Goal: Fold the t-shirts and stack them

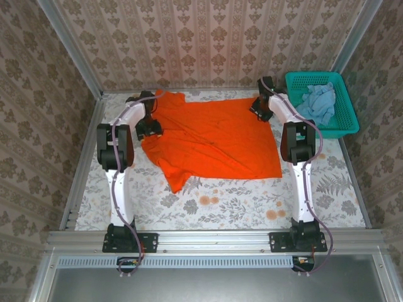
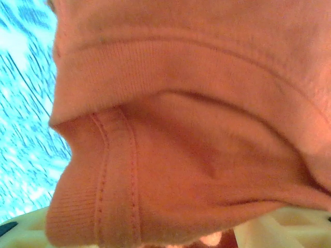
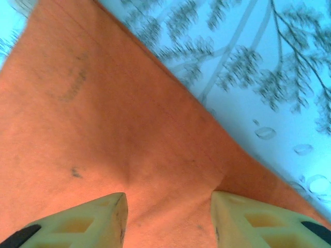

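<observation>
The bright orange t-shirt (image 1: 214, 141) lies spread and slightly rumpled across the middle of the table. My left gripper (image 1: 150, 128) is down at its left edge near a sleeve. In the left wrist view a ribbed, stitched hem of the orange t-shirt (image 2: 181, 103) bunches right before the camera, and the left gripper (image 2: 155, 235) shows cream fingers (image 2: 289, 230) far apart at the bottom corners. My right gripper (image 1: 259, 108) is at the shirt's far right corner. It stands open (image 3: 165, 206) astride the flat orange t-shirt (image 3: 114, 129). The pale blue t-shirt (image 1: 318, 102) lies crumpled in the basket.
The teal mesh basket (image 1: 349, 123) sits at the back right, close to my right arm. A floral tablecloth (image 3: 258, 77) covers the table, with bare room in front of the shirt. Patterned walls close in the back and both sides.
</observation>
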Robot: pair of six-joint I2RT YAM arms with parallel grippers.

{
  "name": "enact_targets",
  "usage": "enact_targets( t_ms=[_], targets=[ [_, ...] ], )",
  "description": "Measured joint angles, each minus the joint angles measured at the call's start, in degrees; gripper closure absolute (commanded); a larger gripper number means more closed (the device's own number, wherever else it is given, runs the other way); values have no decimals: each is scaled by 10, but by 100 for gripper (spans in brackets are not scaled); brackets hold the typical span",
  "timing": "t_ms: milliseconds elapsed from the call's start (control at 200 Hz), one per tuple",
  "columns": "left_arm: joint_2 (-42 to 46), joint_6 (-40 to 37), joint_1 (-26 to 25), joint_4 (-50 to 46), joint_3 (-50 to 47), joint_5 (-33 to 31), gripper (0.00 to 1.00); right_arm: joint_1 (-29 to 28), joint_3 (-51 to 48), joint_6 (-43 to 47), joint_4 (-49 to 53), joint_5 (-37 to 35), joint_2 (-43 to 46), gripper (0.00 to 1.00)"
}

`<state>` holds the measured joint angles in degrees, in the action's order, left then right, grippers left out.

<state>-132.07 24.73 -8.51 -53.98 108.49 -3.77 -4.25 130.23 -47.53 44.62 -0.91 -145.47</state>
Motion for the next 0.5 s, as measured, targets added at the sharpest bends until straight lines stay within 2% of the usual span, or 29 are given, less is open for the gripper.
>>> enact_targets(
  t_ms=[35,115,195,325,500],
  targets=[
    [-8,-2,3,-3,16,-5,30,0,26,5,11,1,-11,44],
    [-13,-1,7,-3,28,-10,15,1,71,19,38,1,-25,39],
    [-11,-1,7,-5,29,-10,11,0,92,34,54,0,-20,34],
    [26,2,0,8,-16,-3,13,-3,80,61,67,-2,22,33],
    [166,12,-29,30,-149,19,28,-22,-50,106,47,-9,167,34]
  ],
)
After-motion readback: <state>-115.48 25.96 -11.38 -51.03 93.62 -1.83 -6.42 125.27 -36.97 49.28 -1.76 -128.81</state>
